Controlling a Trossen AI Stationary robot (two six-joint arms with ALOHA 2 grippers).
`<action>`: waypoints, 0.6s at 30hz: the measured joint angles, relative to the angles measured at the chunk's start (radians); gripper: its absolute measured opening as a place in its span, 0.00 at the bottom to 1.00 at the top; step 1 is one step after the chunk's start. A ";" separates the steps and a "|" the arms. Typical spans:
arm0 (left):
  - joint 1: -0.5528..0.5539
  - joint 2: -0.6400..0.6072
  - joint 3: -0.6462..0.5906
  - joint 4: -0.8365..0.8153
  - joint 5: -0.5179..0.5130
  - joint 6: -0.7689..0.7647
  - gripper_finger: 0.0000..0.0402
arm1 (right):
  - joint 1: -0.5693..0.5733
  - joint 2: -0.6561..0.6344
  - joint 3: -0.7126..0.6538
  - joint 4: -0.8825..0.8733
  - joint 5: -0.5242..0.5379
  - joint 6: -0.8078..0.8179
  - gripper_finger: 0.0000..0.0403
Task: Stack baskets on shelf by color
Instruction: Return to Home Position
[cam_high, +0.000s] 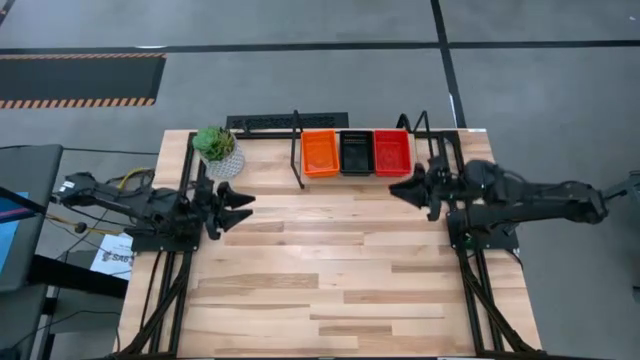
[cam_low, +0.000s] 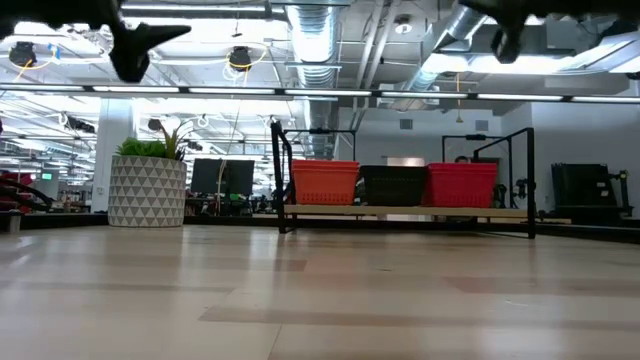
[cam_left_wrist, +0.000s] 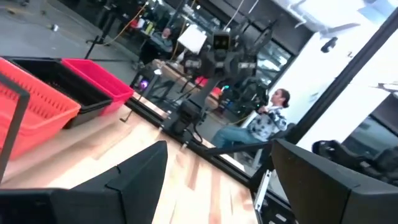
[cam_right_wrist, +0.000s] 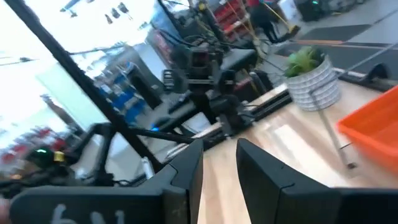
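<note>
On the shelf at the table's far edge stand three basket stacks side by side: orange, black and red. In the low view they sit on the light board as orange, black and red. My left gripper hovers open over the table's left side, touching nothing. My right gripper hangs above the table just near of the red stack, its fingers a narrow gap apart and holding nothing.
A white patterned plant pot stands at the far left corner, left of the shelf. The shelf's black wire frame rises at its left end. The wooden tabletop stretches toward the near edge. A seated person shows beyond the table.
</note>
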 joint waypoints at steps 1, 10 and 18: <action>-0.004 -0.021 -0.029 0.017 0.003 0.001 0.69 | 0.013 -0.019 -0.050 0.056 0.012 0.017 0.29; -0.012 -0.270 -0.160 -0.019 0.042 0.009 0.69 | 0.094 -0.237 -0.307 0.231 0.147 0.037 0.29; -0.012 -0.429 -0.163 -0.261 -0.025 -0.008 0.69 | 0.115 -0.417 -0.392 0.198 0.160 -0.086 0.29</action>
